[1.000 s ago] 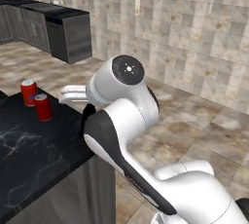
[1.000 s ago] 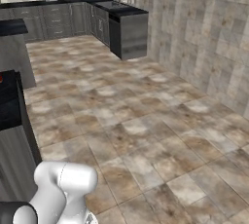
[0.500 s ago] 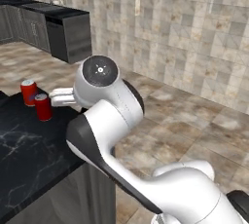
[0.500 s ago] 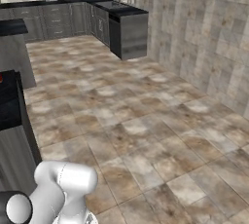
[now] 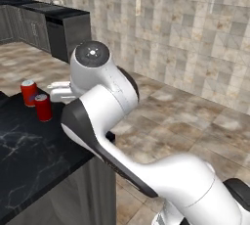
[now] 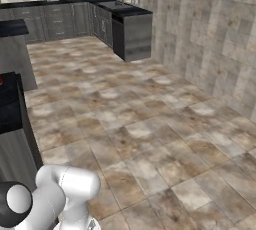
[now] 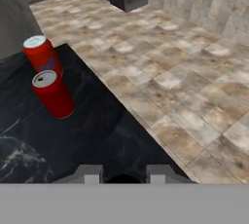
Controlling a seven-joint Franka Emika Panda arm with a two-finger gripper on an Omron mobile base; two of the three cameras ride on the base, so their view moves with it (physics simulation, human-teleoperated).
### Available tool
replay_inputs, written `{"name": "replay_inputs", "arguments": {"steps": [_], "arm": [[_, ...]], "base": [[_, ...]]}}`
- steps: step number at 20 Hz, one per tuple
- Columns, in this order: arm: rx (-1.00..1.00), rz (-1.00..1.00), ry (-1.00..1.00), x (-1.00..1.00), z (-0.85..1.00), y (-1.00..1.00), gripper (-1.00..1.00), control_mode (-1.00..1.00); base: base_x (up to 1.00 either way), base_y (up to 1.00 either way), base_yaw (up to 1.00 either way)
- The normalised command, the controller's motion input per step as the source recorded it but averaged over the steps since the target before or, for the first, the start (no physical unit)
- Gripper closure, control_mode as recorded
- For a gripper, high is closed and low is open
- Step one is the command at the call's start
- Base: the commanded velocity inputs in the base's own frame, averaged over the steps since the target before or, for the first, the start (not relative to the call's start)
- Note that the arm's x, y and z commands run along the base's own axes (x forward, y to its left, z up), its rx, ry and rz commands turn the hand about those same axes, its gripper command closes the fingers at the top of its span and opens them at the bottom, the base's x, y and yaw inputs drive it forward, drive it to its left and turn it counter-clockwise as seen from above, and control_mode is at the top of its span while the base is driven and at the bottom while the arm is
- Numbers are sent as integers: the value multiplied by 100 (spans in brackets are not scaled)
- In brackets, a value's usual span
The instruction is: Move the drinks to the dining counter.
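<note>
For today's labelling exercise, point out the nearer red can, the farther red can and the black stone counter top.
nearer red can (image 7: 56, 97), hand view, on its red side wall
farther red can (image 7: 43, 56), hand view, on its red side
black stone counter top (image 5: 34, 155), left base view, on a bare veined patch

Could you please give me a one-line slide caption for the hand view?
Two red cans stand upright near the corner of the black stone counter, ahead of the open gripper, beside a tiled floor.

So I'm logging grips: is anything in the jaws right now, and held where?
Nothing sits between the gripper's jaws. Both red cans stand free on the black counter.
</note>
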Motion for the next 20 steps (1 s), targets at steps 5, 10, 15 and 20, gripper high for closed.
{"name": "replay_inputs", "arguments": {"steps": [5, 10, 15, 20], "arm": [[0, 0, 0, 4, -5, 7, 100, -100], [0, 0, 0, 0, -4, 5, 100, -100], [0, 0, 0, 0, -11, 0, 100, -100], [0, 0, -7, 0, -25, 0, 100, -100]], "base": [[0, 0, 0], [0, 0, 0], [0, 0, 0], [0, 0, 0]]}}
